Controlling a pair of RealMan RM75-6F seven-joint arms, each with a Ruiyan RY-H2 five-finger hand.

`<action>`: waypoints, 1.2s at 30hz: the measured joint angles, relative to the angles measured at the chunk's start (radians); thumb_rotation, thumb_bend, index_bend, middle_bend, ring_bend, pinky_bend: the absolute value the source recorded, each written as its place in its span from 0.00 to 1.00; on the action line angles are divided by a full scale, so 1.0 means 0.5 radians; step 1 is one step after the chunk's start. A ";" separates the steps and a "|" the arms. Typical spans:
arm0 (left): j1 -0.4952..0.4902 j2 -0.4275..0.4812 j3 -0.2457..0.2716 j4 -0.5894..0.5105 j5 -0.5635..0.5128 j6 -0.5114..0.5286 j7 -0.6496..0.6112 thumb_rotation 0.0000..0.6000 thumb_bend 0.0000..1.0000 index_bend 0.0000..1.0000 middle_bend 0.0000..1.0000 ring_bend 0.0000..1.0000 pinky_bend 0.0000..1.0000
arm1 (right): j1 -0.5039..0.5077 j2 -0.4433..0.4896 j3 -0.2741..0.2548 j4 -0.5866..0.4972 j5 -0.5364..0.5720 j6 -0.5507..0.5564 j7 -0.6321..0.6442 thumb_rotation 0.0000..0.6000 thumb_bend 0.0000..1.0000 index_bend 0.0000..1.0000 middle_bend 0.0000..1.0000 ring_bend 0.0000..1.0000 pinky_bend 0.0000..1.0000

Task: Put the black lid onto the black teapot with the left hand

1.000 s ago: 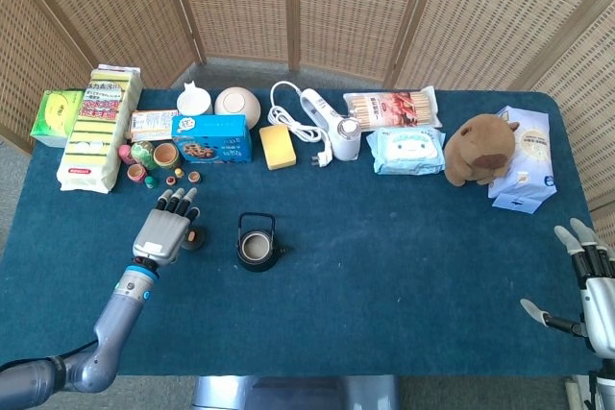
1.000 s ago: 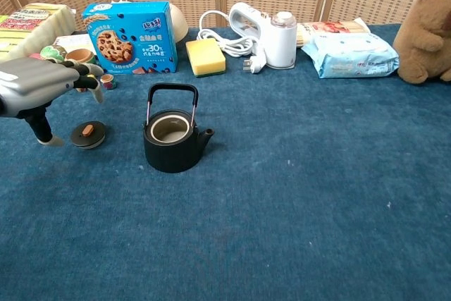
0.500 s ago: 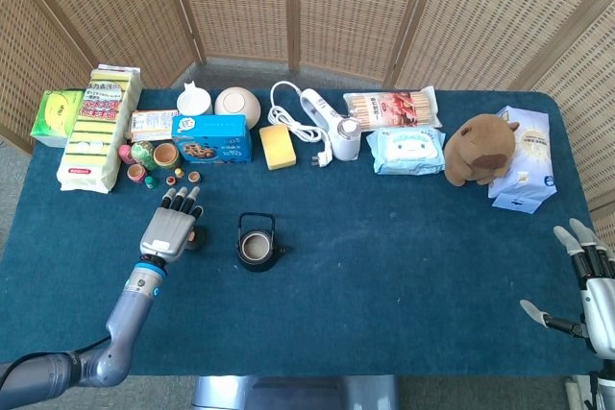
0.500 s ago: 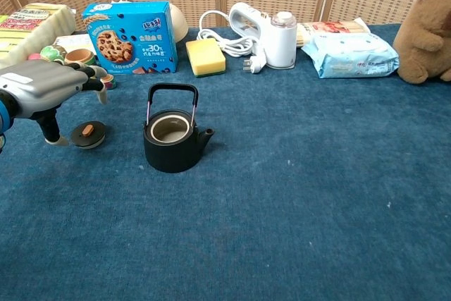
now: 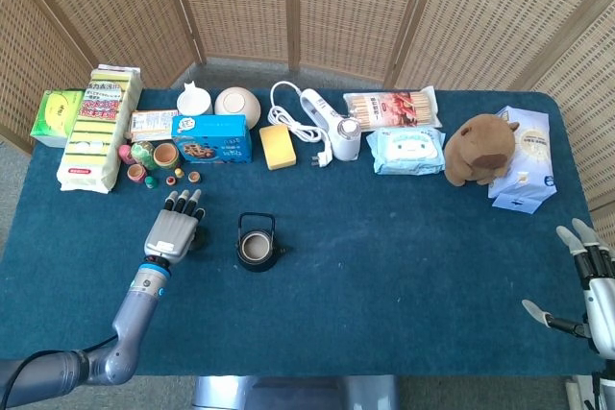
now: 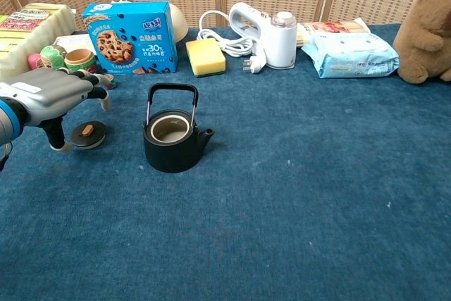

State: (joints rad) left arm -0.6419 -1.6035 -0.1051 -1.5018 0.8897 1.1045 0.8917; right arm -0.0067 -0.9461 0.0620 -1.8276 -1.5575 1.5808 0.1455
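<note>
The black teapot [image 6: 171, 140] stands open-topped on the blue cloth with its handle upright, also seen from above as the teapot [image 5: 257, 247]. To its left lies the black lid [image 6: 87, 134], flat, with an orange knob on top. My left hand [image 6: 53, 96] hovers over the lid's left side with fingers spread and the thumb reaching down beside it, holding nothing. In the head view the left hand [image 5: 173, 229] covers most of the lid. My right hand [image 5: 588, 285] rests open at the table's right edge, far from both.
Small coloured cups [image 6: 77, 57] and a blue biscuit box [image 6: 128, 37] stand just behind the left hand. A yellow sponge [image 6: 205, 57], white corded appliance, wipes pack [image 6: 352, 54] and brown plush [image 6: 428, 26] line the back.
My left hand has moved down a little, settling closer over the lid. Lid, teapot and right hand have not moved.
</note>
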 measured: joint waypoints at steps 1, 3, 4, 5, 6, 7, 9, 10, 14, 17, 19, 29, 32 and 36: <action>-0.002 -0.006 0.001 0.004 -0.001 0.002 0.000 1.00 0.18 0.26 0.00 0.00 0.07 | 0.001 0.000 -0.001 0.001 -0.001 -0.002 0.001 0.91 0.03 0.08 0.00 0.00 0.00; -0.008 -0.022 0.006 0.017 -0.005 0.005 0.005 1.00 0.18 0.27 0.00 0.00 0.07 | 0.003 -0.001 -0.003 0.003 -0.005 -0.006 0.000 0.90 0.03 0.09 0.00 0.00 0.00; -0.010 -0.031 0.008 0.024 -0.006 0.007 0.008 1.00 0.18 0.28 0.00 0.00 0.07 | 0.003 -0.001 -0.003 0.003 -0.006 -0.006 0.002 0.90 0.03 0.09 0.00 0.00 0.00; -0.013 -0.040 0.010 0.031 -0.007 0.010 0.011 1.00 0.18 0.29 0.00 0.00 0.07 | 0.003 -0.001 -0.003 0.003 -0.005 -0.005 0.004 0.90 0.03 0.09 0.00 0.00 0.00; -0.016 -0.051 0.012 0.040 -0.008 0.014 0.015 1.00 0.18 0.30 0.00 0.00 0.07 | 0.002 0.000 -0.002 0.004 -0.004 -0.003 0.006 0.91 0.03 0.09 0.00 0.00 0.00; -0.019 -0.057 0.014 0.045 -0.010 0.017 0.017 1.00 0.19 0.32 0.00 0.00 0.07 | 0.002 0.000 -0.002 0.004 -0.003 -0.002 0.008 0.91 0.03 0.09 0.00 0.00 0.00; -0.024 -0.069 0.015 0.054 -0.014 0.021 0.026 1.00 0.19 0.35 0.00 0.00 0.07 | 0.002 0.001 -0.001 0.006 -0.001 -0.001 0.012 0.91 0.03 0.09 0.00 0.00 0.00; -0.027 -0.073 0.015 0.059 -0.015 0.024 0.034 1.00 0.19 0.36 0.00 0.00 0.07 | 0.002 0.001 -0.001 0.007 -0.001 -0.003 0.013 0.91 0.03 0.09 0.00 0.00 0.00; -0.041 -0.101 0.019 0.075 -0.028 0.047 0.077 1.00 0.21 0.40 0.00 0.00 0.07 | 0.005 0.001 -0.004 0.010 -0.007 -0.007 0.019 0.91 0.03 0.09 0.00 0.00 0.00; -0.049 -0.115 0.021 0.089 -0.035 0.050 0.083 1.00 0.21 0.44 0.00 0.00 0.07 | 0.004 0.000 -0.002 0.011 -0.006 -0.003 0.015 0.90 0.03 0.09 0.00 0.00 0.00; -0.052 -0.123 0.023 0.102 -0.036 0.049 0.078 1.00 0.22 0.45 0.00 0.00 0.07 | 0.002 -0.002 -0.001 0.012 -0.008 0.004 0.010 0.90 0.03 0.09 0.00 0.00 0.00; -0.048 -0.105 0.031 0.078 -0.018 0.091 0.068 1.00 0.22 0.45 0.00 0.00 0.07 | 0.003 -0.005 -0.007 0.011 -0.019 0.003 0.008 0.91 0.03 0.09 0.00 0.00 0.00; -0.040 -0.077 0.033 0.049 0.001 0.109 0.051 1.00 0.22 0.45 0.00 0.00 0.07 | 0.002 -0.006 -0.009 0.011 -0.022 0.004 0.004 0.91 0.03 0.09 0.00 0.00 0.00; -0.027 -0.027 0.038 -0.004 0.048 0.145 0.028 1.00 0.22 0.45 0.00 0.00 0.07 | 0.003 -0.011 -0.012 0.009 -0.024 0.000 -0.010 0.91 0.03 0.09 0.00 0.00 0.00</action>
State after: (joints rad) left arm -0.6552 -1.6172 -0.0860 -1.5039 0.9139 1.1773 0.9060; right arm -0.0052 -0.9514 0.0558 -1.8232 -1.5696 1.5806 0.1406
